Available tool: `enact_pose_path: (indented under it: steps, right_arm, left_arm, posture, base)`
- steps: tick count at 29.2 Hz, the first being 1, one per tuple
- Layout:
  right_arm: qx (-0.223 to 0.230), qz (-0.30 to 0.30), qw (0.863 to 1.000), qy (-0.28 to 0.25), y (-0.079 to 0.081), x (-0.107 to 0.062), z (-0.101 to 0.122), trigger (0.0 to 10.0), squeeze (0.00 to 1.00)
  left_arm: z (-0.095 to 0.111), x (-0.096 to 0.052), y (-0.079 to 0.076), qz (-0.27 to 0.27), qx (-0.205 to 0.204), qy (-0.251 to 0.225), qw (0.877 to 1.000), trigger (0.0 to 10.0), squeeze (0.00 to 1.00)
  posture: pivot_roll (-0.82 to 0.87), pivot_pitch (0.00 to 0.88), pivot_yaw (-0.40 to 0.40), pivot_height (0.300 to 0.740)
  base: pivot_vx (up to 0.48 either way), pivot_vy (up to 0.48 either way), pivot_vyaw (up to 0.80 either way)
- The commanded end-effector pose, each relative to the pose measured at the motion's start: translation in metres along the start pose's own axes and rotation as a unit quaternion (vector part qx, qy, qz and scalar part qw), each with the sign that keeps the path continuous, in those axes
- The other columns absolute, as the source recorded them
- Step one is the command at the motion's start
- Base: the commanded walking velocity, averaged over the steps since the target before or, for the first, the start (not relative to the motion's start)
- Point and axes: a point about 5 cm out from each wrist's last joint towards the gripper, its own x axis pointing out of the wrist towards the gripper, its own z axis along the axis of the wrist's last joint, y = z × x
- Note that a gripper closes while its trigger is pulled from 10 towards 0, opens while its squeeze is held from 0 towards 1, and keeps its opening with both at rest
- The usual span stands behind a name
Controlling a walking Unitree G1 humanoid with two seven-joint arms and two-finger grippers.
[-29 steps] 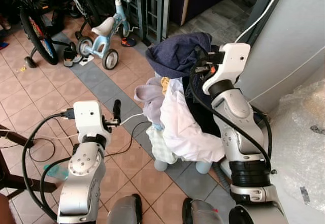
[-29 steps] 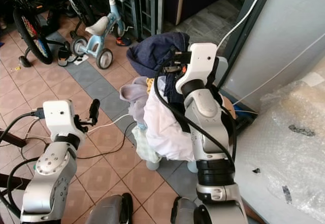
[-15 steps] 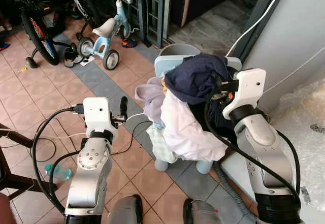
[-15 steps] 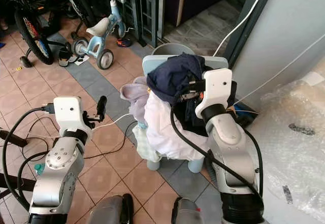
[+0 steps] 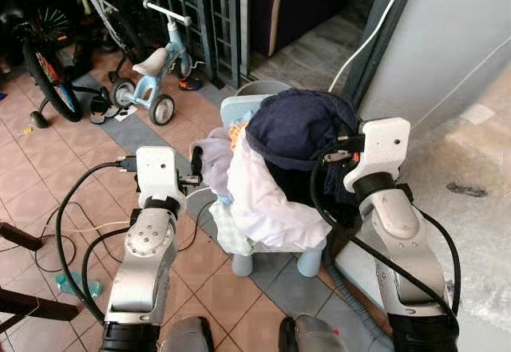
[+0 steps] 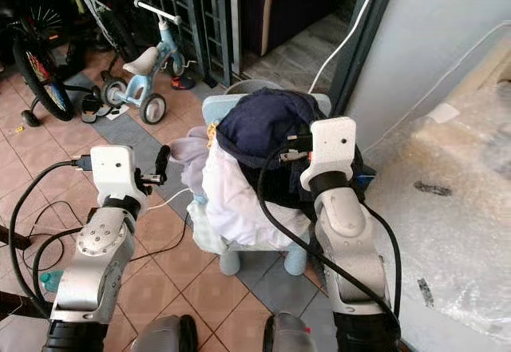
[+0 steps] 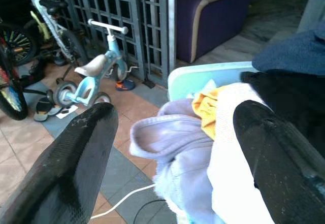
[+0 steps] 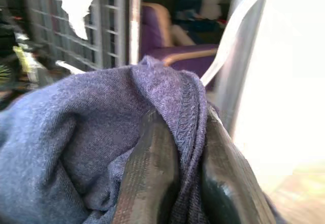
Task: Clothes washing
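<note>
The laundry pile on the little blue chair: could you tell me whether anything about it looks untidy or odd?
Yes: the clothes pile is heaped loosely on the blue chair, white and lilac pieces drooping over its front edge. The right gripper pinches the navy garment on top.

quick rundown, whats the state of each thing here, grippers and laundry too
right gripper: shut on navy garment
navy garment: pinched, bunched atop the pile
left gripper: open, beside the pile, holding nothing
white garment: draped down the pile's front
lilac garment: crumpled on the pile's left side
blue stool: upright, heaped with clothes
tricycle: standing upright by the grille
</note>
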Motion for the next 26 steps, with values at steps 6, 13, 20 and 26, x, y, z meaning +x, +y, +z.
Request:
enact_pose_path:
  steps: [6, 13, 20, 26]
  right_arm:
    - [-0.002, -0.038, 0.999, -0.03, -0.008, 0.01, 0.012, 10.0, 0.0]
    - [-0.063, -0.024, 0.991, -0.112, -0.018, 0.032, 0.048, 10.0, 0.0]
    - [-0.105, -0.056, 0.98, -0.158, -0.038, 0.057, 0.076, 10.0, 0.0]
    - [-0.064, -0.15, 0.982, -0.099, -0.087, 0.098, 0.087, 10.0, 0.0]
  left_arm:
    - [0.002, 0.002, -0.002, -0.005, -0.002, -0.011, 1.0, 10.0, 0.0]
    - [0.003, 0.002, -0.001, 0.001, -0.006, -0.018, 1.0, 10.0, 0.0]
    - [0.007, 0.003, -0.001, -0.005, -0.009, -0.029, 1.0, 10.0, 0.0]
    - [0.007, 0.002, -0.002, -0.012, -0.012, -0.031, 0.999, 10.0, 0.0]
  posture:
    - [-0.05, 0.061, 0.044, 0.74]
    - [-0.04, 0.066, 0.029, 0.74]
    - [-0.04, 0.071, 0.027, 0.74]
    - [-0.03, 0.082, 0.026, 0.74]
  base:
    - [0.0, -0.222, -0.74]
    - [0.0, 0.0, 0.0]
    - [0.0, 0.0, 0.0]
    - [0.0, 0.0, 0.0]
